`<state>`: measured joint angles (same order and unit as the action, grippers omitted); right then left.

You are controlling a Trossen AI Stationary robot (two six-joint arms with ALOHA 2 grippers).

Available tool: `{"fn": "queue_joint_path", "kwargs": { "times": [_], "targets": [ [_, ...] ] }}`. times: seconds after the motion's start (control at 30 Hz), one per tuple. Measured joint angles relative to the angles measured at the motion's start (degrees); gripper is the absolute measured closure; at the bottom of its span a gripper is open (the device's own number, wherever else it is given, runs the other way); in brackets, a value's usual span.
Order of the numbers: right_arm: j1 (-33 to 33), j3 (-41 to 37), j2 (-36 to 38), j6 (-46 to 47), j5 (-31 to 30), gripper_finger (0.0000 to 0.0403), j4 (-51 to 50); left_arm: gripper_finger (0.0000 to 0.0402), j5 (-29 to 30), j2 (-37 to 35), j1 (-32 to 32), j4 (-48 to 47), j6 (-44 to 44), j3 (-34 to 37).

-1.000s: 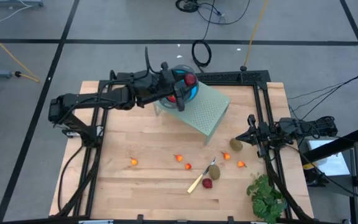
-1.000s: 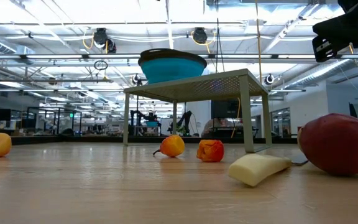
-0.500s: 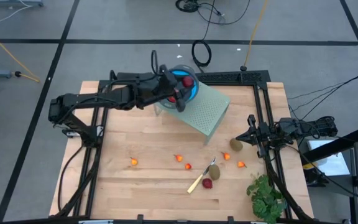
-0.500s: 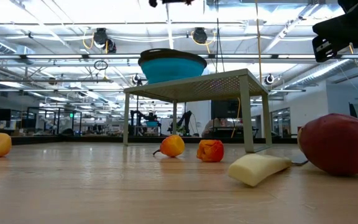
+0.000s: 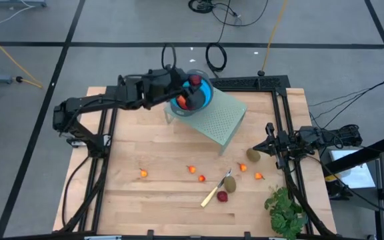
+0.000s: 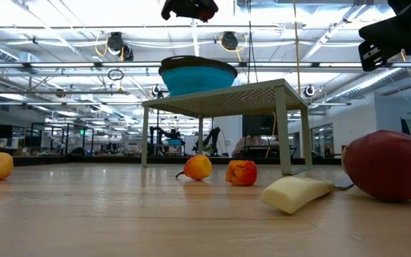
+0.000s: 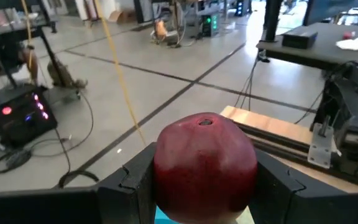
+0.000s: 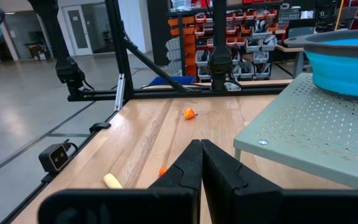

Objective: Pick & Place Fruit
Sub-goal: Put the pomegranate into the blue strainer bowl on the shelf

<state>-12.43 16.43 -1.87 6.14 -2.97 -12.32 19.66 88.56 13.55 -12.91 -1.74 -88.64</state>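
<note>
**Left arm holds red ball over bowl**

Left gripper (image 7: 205,186) jaws clamped on a dark red ball (image 7: 204,163), above the blue bowl (image 5: 202,99) on the perforated stand (image 5: 220,119). Right gripper (image 5: 267,145) parked at the table (image 5: 152,150) edge, jaws clenched, empty. Other fruit scattered near the knife (image 5: 213,192).

No text, label, brand or number reads anywhere here: not on the table, not on the arms, not on the gear and shelves in the room behind. Any markings there are too small to read.
</note>
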Motion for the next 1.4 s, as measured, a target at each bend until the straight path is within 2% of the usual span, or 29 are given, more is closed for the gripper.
{"fn": "queue_joint_path", "kwargs": {
  "times": [0.23, 0.43, 0.7, 1.4],
  "targets": [
    [0.0, 0.0, 0.0, 0.0, 0.0, 0.0403, 0.0, 0.022, 0.1, 1.8, 3.4, -9.2, -0.3, -7.4],
    [0.0, 0.0, 0.0, 0.0, -0.2, 0.0403, 0.0, 0.022, -0.3, 4.2, 5.8, -11.8, -0.6, -11.2],
    [0.0, 0.0, 0.0, 0.2, -0.3, 0.0403, 0.0, 0.022, -4.1, 8.3, 7.8, -14.4, -2.1, -11.5],
    [0.0, 0.0, 0.0, 0.2, -0.3, 0.0403, 0.0, 0.022, -6.7, 16.1, 8.3, -23.2, -4.5, -11.4]
  ]
}}
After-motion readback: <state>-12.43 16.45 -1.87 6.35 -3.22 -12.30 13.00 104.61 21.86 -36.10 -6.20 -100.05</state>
